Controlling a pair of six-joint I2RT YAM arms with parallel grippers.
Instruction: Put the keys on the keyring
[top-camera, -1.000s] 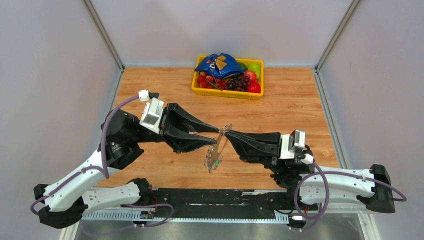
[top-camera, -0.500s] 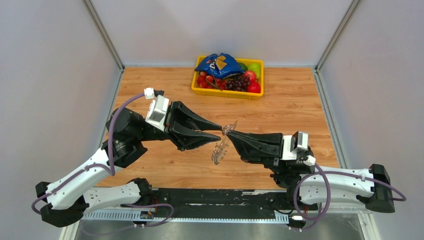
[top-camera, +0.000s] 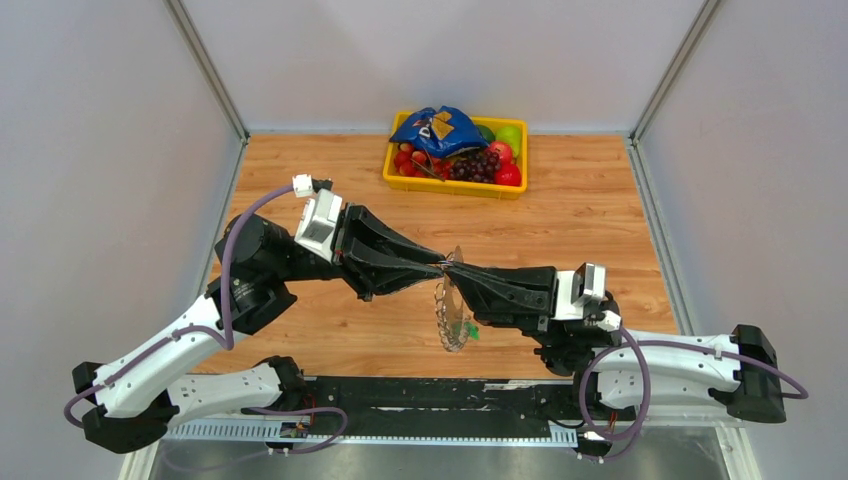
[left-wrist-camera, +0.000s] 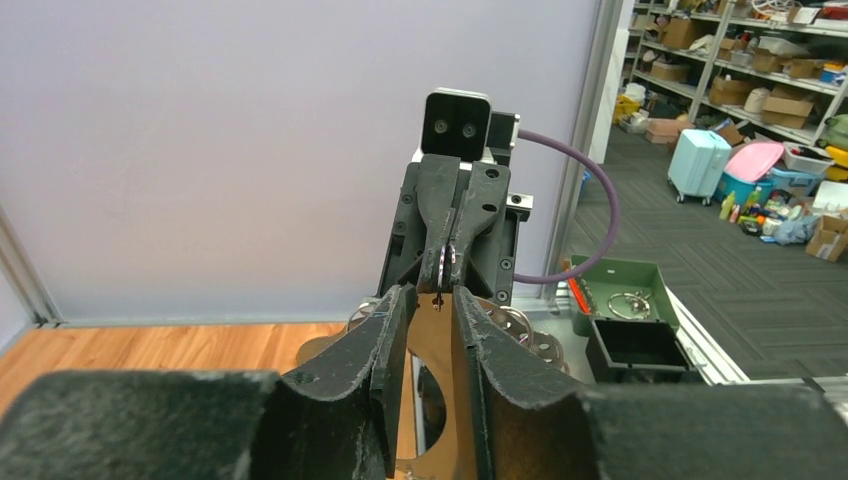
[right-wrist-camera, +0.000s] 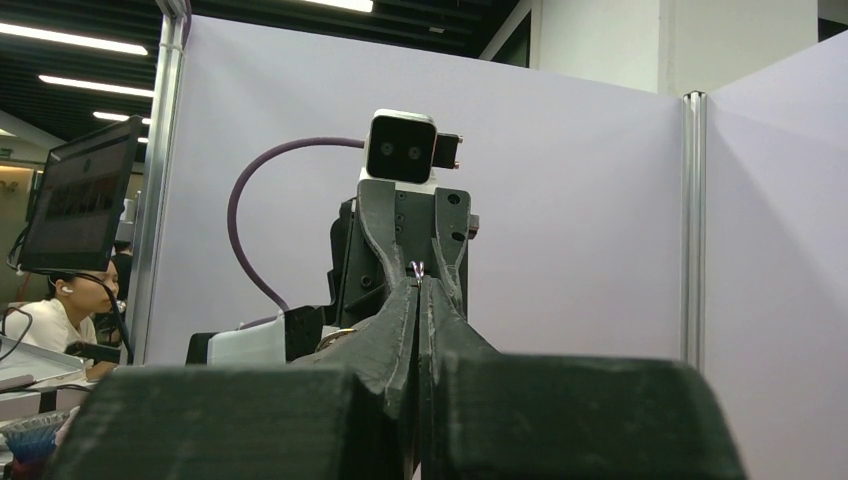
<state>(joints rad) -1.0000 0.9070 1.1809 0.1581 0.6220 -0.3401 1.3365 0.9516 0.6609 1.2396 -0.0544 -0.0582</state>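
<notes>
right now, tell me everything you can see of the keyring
The keyring is a thin grey metal hoop fringed all round with small silver keys, which gives it a jagged outline; one green bit shows near its lower edge. It hangs in the air above the wooden table, nearly edge-on to the top camera. The right gripper is shut on its top. The left gripper has its tips at the same spot, but whether it pinches the hoop is unclear.
</notes>
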